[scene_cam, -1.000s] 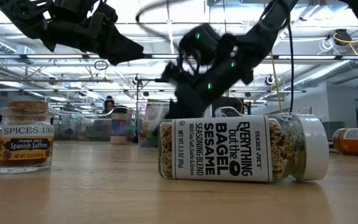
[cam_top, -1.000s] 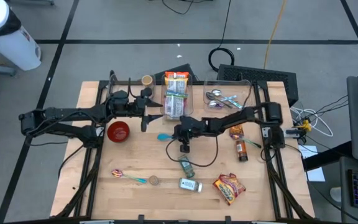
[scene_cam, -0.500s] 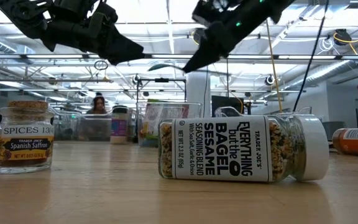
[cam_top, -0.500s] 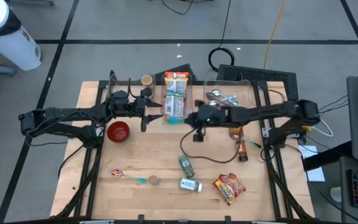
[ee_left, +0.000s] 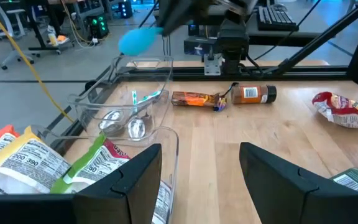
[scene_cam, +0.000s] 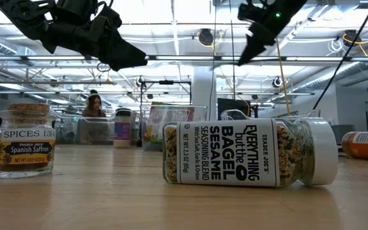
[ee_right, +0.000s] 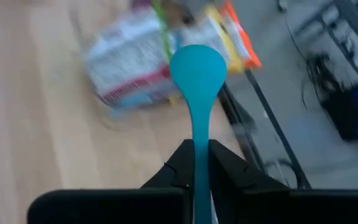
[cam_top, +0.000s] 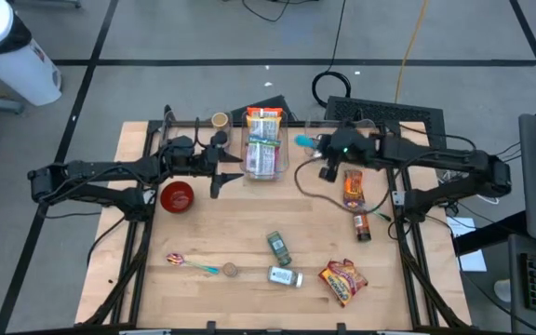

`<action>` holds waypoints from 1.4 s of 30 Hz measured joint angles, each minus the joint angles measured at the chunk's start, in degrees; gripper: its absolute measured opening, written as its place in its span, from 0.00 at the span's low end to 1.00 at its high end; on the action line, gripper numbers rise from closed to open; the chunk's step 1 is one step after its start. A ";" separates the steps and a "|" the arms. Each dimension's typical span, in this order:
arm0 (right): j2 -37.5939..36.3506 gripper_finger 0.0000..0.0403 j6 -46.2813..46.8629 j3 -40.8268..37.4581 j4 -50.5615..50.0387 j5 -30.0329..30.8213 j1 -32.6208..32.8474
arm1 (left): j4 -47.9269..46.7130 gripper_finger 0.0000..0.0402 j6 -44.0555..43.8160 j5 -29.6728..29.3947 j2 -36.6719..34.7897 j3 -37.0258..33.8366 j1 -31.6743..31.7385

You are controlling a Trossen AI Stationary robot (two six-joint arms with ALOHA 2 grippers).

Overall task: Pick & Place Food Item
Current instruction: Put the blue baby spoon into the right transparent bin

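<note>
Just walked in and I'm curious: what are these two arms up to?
The right gripper is shut on a blue spoon, holding it in the air by the clear bin of spoons at the table's back. The left gripper hangs open beside the snack bin, holding nothing.

Two dark, jointed arms, matte black from base to tip.

The left arm [cam_top: 110, 174] is a chain of slim black tubes and blocky joint housings, with thin black cables running alongside its links; its left claw [ee_left: 199, 177] ends in two broad, flat black fingers [ee_left: 124, 185] with angular, chamfered edges. The right arm [cam_top: 435, 163] is built the same way, black links with chunkier motor housings, a small green indicator light glowing near its wrist and a loose black cable drooping beneath it. The right claw [ee_right: 196, 163] has the same broad, flat black fingers with angular, chamfered edges, set on a wide black rounded body.
</note>
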 joint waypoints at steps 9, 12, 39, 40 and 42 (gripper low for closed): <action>-4.08 0.04 -2.08 -7.17 -0.78 -1.75 -9.94 | -0.85 0.56 -0.42 0.17 0.00 0.00 -0.84; -4.90 0.04 -2.18 -11.85 2.53 -1.72 -12.70 | -1.53 0.56 -0.40 0.18 0.00 0.00 -1.57; 8.08 0.04 -0.37 -26.27 34.96 -15.29 -28.01 | -0.89 0.56 -0.11 0.16 0.00 0.00 -3.78; 8.94 0.04 -0.36 -26.25 35.48 -15.28 -28.00 | -0.91 0.56 -0.15 0.15 0.00 0.00 -3.78; 10.41 0.04 -0.27 -26.27 35.44 -15.28 -28.02 | -0.95 0.56 -0.15 0.16 0.00 0.00 -3.78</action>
